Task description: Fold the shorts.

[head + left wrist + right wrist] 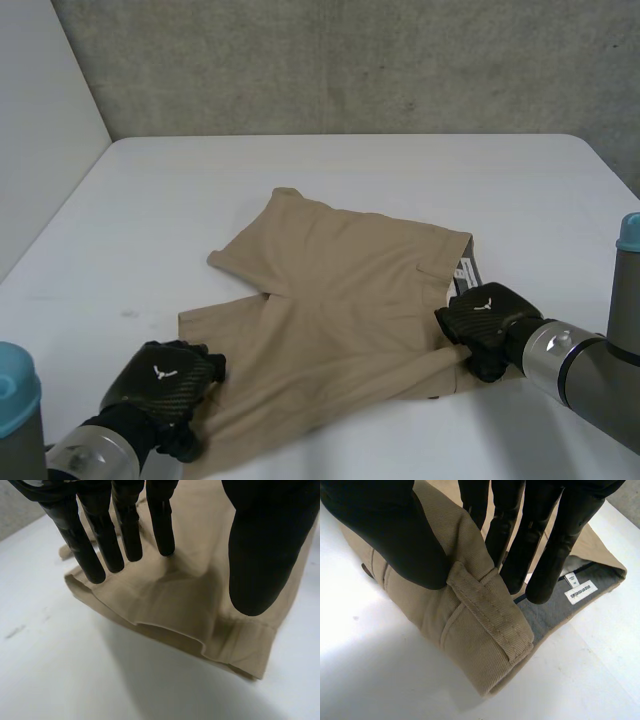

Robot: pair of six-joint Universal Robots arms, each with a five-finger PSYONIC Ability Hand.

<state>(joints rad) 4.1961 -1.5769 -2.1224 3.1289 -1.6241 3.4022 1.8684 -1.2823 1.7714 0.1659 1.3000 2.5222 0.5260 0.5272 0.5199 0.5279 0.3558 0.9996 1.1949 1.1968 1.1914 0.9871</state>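
The tan twill shorts (340, 300) are spread flat mid-way on the white table (200, 190). The near leg hem (165, 630) is pinched by the left hand (165, 385), and the near waistband corner (485, 615) is gripped by the right hand (490, 320). The near edge is spanned between both hands, with the far edge lying straight beyond them.

Counting one pair of shorts (340, 295) lying on one white table (300, 165); two black hands sitting on it, one left hand (163, 382) and one right hand (489, 318); one belt loop (487, 612) sitting just beside the right hand's thumb; one white label (581, 592) showing at its fingertips.
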